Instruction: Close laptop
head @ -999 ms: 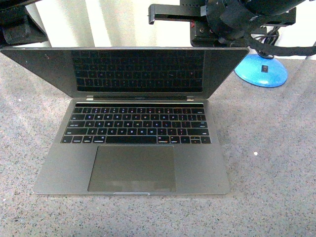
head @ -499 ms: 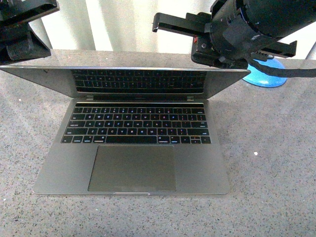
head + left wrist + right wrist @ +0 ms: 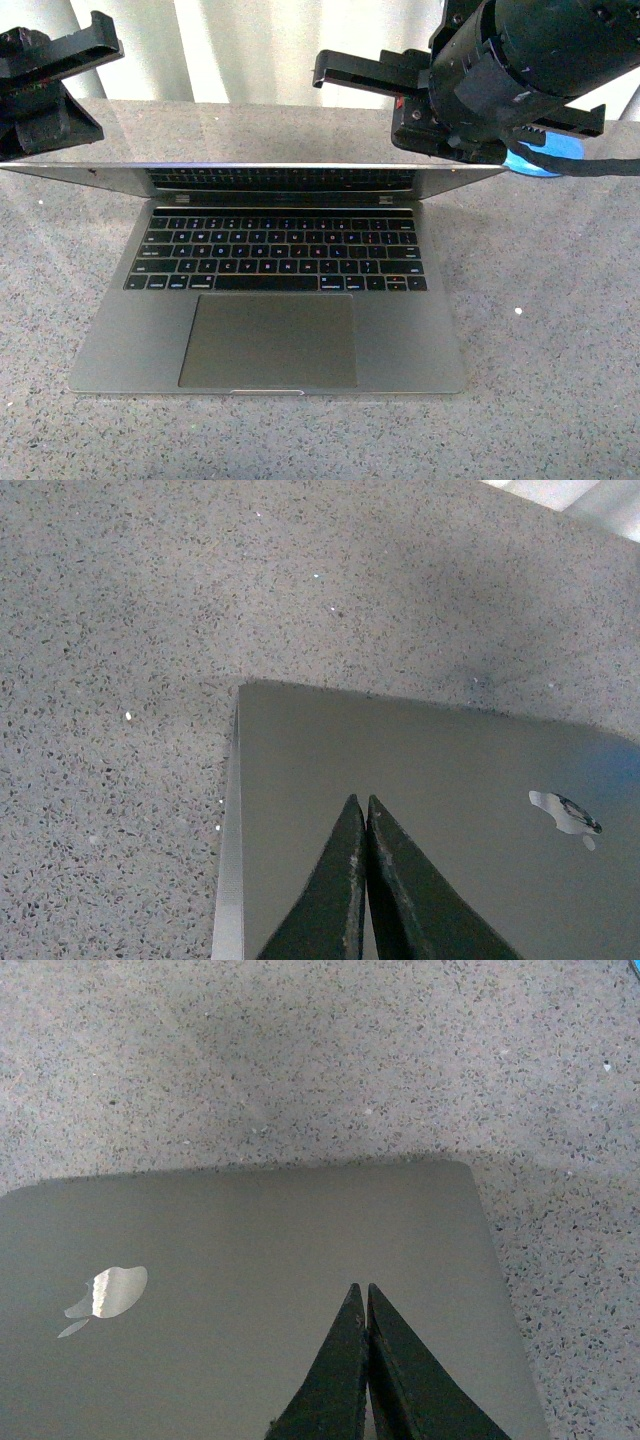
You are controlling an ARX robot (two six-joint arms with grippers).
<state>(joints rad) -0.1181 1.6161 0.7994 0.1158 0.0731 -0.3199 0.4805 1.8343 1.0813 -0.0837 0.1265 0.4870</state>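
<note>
The space-grey laptop (image 3: 410, 340) lies on the speckled grey table with its keyboard and trackpad toward me. Its lid (image 3: 250, 169) leans far down over the keyboard and shows almost edge-on in the front view. My left gripper (image 3: 358, 802) is shut, its tips resting on the back of the lid (image 3: 450, 770) near one corner, beside the apple logo (image 3: 565, 813). My right gripper (image 3: 360, 1288) is shut, its tips on the lid back (image 3: 250, 1230) near the other corner, with the logo (image 3: 110, 1292) off to the side. Both arms (image 3: 45, 95) (image 3: 500, 75) hang behind the lid.
A blue rounded object (image 3: 548, 160) sits on the table behind the right arm, mostly hidden by it. A white curtain or wall (image 3: 250, 50) stands behind the table. A small white speck (image 3: 518, 312) lies to the right of the laptop.
The lid has tipped much further down toward the keyboard, so the screen is now barely seen. Both arms have come forward and down with it.
</note>
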